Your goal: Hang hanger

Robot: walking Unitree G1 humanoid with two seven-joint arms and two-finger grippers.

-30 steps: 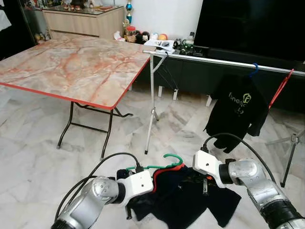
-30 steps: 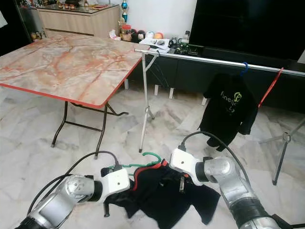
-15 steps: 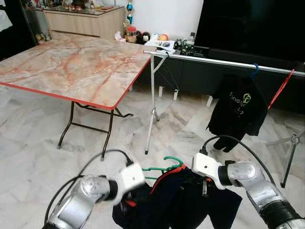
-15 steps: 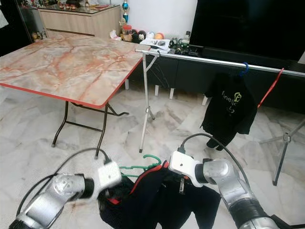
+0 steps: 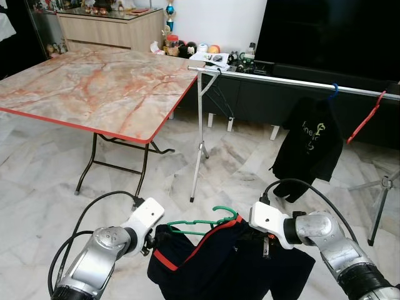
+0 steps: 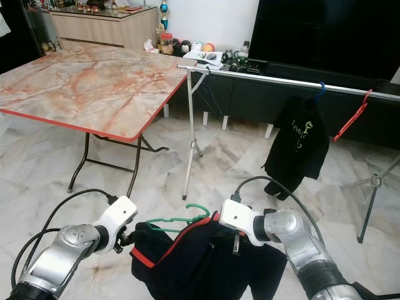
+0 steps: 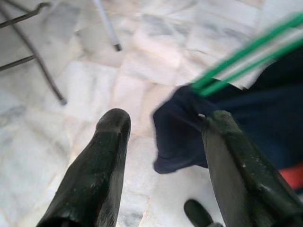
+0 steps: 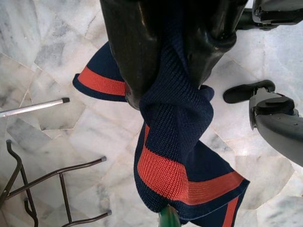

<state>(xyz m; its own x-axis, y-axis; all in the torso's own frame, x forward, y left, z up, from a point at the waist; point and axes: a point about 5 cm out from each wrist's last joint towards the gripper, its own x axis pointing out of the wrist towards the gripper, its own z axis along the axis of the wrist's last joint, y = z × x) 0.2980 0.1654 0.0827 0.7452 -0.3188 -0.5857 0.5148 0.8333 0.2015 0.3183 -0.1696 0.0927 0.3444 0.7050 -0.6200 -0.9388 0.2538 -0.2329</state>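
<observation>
Since a second ago the left gripper (image 7: 161, 137) has let go and swung outward, fingers apart beside the hanger (image 5: 203, 220); right gripper (image 8: 173, 52) clamps the shirt (image 5: 231, 265) low over the floor; regrip the hanger before lifting to the rail (image 5: 300, 81).

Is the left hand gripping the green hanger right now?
No. The left hand is open, with the green plastic hanger lying beyond its fingers, not between them.

The room is evenly and brightly lit; the wrist views are softened by blur close up.
</observation>
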